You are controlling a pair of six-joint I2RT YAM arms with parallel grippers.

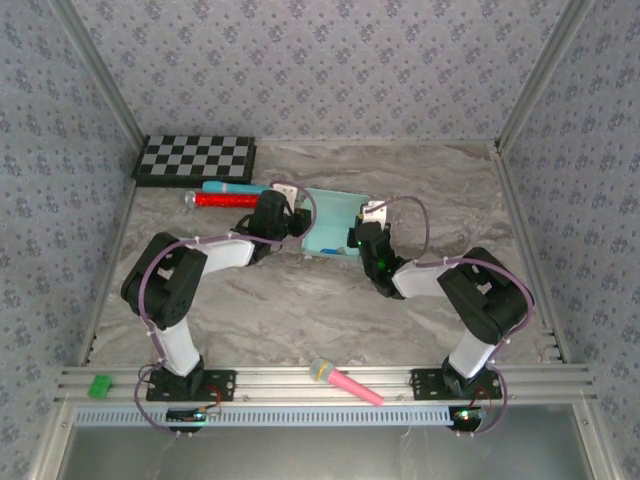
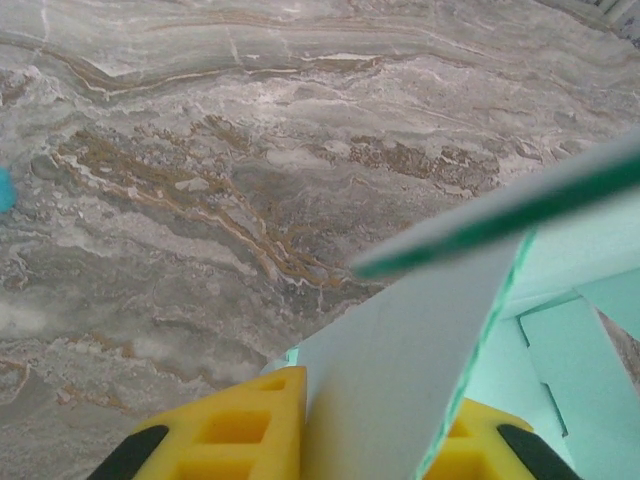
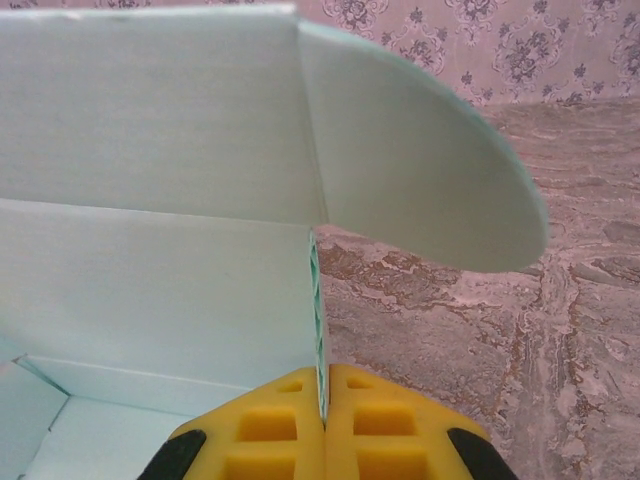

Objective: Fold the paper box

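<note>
The paper box (image 1: 330, 215) is pale aqua card, half formed, lying at the middle back of the marble table with both grippers at its sides. My left gripper (image 1: 290, 225) is at its left side. In the left wrist view a slanted card panel (image 2: 400, 330) sits between the yellow fingers (image 2: 230, 430), but my left gripper (image 2: 375, 400) is part open, not shut on it. My right gripper (image 1: 362, 238) is at the box's right side. In the right wrist view my right gripper (image 3: 323, 375) pinches a box wall (image 3: 160, 270) edge-on, and a rounded flap (image 3: 420, 170) sticks out to the right.
A black-and-white checkerboard (image 1: 196, 158) lies at the back left. A red stick (image 1: 222, 199) and a teal pen (image 1: 225, 187) lie just left of the box. A pink toy microphone (image 1: 345, 382) and a green block (image 1: 99, 386) sit on the front rail. Patterned walls enclose the table.
</note>
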